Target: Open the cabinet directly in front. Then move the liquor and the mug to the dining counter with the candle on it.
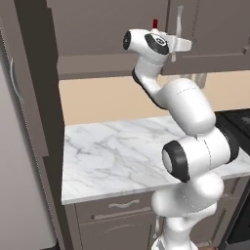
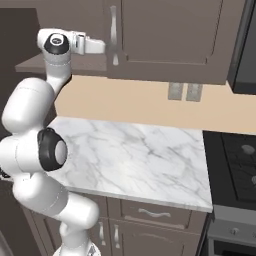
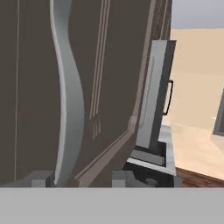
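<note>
The hand (image 2: 102, 46) is raised to the wall cabinet (image 2: 165, 35), its jaws partly open with the wavy silver handle (image 3: 68, 96) standing between the two finger tips (image 3: 41, 178), though whether they press on it cannot be told. The door carrying that handle is swung a little out from the cabinet front, and in the left base view the red cap of the liquor (image 1: 155, 23) peeks above the wrist. Below, the white marble worktop (image 2: 130, 155) lies bare beneath the beige backsplash (image 2: 150, 105), with a dark stove (image 2: 235, 160) just beside its right edge.
</note>
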Controlling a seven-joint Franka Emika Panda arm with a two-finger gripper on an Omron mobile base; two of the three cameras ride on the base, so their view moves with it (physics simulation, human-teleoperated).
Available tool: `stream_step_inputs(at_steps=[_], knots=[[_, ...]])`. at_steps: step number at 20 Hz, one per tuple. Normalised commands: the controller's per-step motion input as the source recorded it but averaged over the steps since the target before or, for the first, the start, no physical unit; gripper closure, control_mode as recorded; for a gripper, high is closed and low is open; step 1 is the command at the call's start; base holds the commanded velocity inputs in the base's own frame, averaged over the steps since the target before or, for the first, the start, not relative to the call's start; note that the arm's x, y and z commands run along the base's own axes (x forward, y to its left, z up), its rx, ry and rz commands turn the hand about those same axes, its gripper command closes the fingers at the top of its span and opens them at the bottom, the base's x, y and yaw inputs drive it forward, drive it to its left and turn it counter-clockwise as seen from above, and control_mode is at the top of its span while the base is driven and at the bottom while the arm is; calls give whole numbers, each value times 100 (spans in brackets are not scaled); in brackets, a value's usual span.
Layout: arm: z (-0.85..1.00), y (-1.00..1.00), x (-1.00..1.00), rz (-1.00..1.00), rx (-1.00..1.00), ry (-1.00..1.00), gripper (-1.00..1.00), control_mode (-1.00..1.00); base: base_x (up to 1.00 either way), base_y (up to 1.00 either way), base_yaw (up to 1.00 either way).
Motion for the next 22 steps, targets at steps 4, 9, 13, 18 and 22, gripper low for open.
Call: stream_step_inputs(at_steps=[4,9,13,18,22], knots=[[0,-100,-51,-24,0,-2,100,-100,0,0,0],[0,-100,-54,-23,0,-3,100,-100,0,0,0],[0,-100,-53,-24,0,-2,100,-100,0,0,0],[0,-100,-50,-30,1,0,100,-100,0,0,0],[0,-100,-46,-40,6,0,100,-100,0,0,0]])
